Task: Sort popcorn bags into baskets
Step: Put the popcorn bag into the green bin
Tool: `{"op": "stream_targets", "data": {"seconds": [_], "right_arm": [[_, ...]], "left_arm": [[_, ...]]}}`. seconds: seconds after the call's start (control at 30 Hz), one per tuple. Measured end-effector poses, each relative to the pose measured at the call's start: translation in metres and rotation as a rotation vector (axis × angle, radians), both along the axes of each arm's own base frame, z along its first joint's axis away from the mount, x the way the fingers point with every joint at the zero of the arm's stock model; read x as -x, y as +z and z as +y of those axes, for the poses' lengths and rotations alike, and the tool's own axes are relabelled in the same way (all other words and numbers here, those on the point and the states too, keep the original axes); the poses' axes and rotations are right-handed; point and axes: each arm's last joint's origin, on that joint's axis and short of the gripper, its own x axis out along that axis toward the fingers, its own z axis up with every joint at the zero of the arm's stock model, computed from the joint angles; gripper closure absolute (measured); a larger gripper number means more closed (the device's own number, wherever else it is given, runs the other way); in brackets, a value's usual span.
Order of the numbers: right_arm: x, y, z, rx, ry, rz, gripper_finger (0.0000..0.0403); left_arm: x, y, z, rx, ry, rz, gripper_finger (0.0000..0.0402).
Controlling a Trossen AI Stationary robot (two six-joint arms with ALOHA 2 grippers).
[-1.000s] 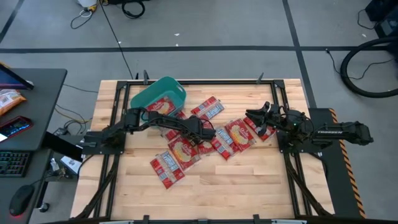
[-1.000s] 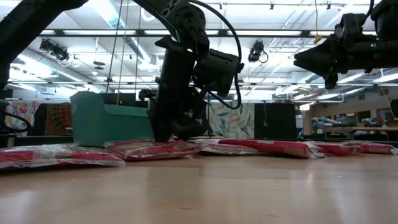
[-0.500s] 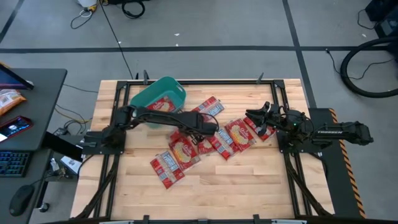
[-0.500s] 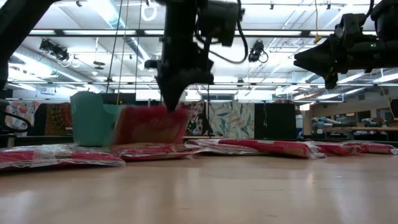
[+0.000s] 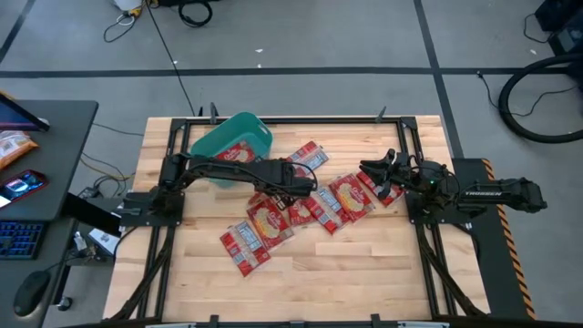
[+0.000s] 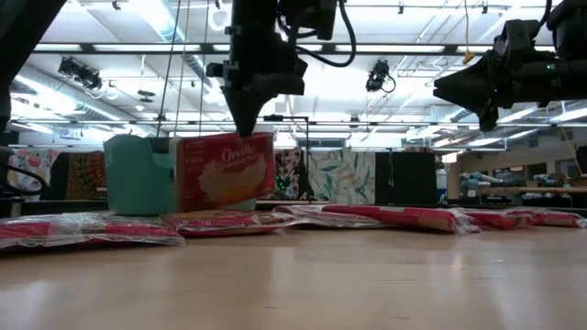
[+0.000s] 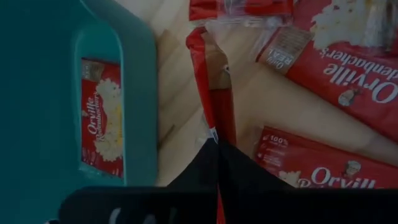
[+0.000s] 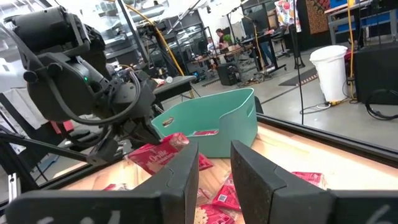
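My left gripper (image 6: 246,128) is over the table's middle (image 5: 298,182), shut on a red popcorn bag (image 6: 225,170) that hangs beside the teal tub (image 6: 138,174). The left wrist view shows this bag edge-on (image 7: 214,87). The tub (image 5: 232,137) stands at the far left with one red packet inside (image 5: 240,153). Several more red packets lie flat on the table's middle (image 5: 346,196) and toward the near side (image 5: 246,246). My right gripper (image 5: 375,173) waits open above the right-hand packets, and its own view shows it open too (image 8: 214,168). My left gripper pinches the bag's top edge (image 6: 246,137) between its two fingers, coming from above and pointing down. The bag hangs upright below the fingers, its printed face toward the table's near side, lifted clear of the packets under it.
Black frame rails run along the table's left (image 5: 168,182) and right (image 5: 414,182) sides. A dark side desk (image 5: 55,164) to the left holds an orange packet (image 5: 14,146) and a phone. Bare wood lies at the near side (image 5: 364,273).
My left gripper has risen from the packets on the table, shut on one red bag. The bag has come off the pile and now hangs upright, clear of the table, next to the tub.
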Motion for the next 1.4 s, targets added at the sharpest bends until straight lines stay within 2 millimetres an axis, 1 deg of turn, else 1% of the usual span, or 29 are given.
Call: {"op": "stream_targets", "data": {"seconds": [0.13,0.27,0.4,0.5,0.63,0.73,0.87,0.93,1.0,1.17,1.27,1.4], "right_arm": [[0.0,0.0,0.0,0.0,0.0,0.0,0.0305],[0.0,0.0,0.0,0.0,0.0,0.0,0.0305],[0.0,0.0,0.0,0.0,0.0,-0.002,0.0305],[0.0,0.0,0.0,0.0,-0.001,-0.002,0.0305],[0.0,0.001,0.0,0.001,-0.001,-0.007,0.0305],[0.0,0.001,0.0,0.001,-0.001,-0.008,0.0305],[0.0,0.001,0.0,0.001,0.0,-0.008,0.0305],[0.0,0.001,0.0,0.001,0.0,-0.008,0.0305],[0.0,0.001,0.0,0.002,0.0,-0.009,0.0305],[0.0,0.001,0.0,0.001,0.0,-0.008,0.0305],[0.0,0.001,0.0,0.001,0.001,-0.008,0.0305],[0.0,0.001,0.0,0.001,0.001,-0.008,0.0305]], "left_arm": [[0.004,0.014,0.0,-0.006,-0.002,0.017,0.0401],[0.012,0.039,0.001,-0.048,-0.007,0.018,0.0401],[0.021,0.06,0.009,-0.063,-0.053,-0.01,0.0401],[0.031,0.074,0.02,-0.073,-0.069,-0.023,0.0401],[0.042,0.088,0.041,-0.093,-0.071,-0.028,0.0401],[0.051,0.096,0.058,-0.09,-0.062,-0.027,0.0401],[0.059,0.1,0.08,-0.081,-0.052,-0.007,0.0401],[0.062,0.1,0.092,-0.079,-0.038,0.008,0.0401],[0.066,0.094,0.102,-0.072,-0.018,0.039,0.0401],[0.079,0.06,0.124,-0.069,0.031,0.198,0.0401],[0.089,0.04,0.133,-0.086,0.051,0.298,0.0401],[0.096,0.017,0.143,-0.11,0.073,0.344,0.0401]]}}
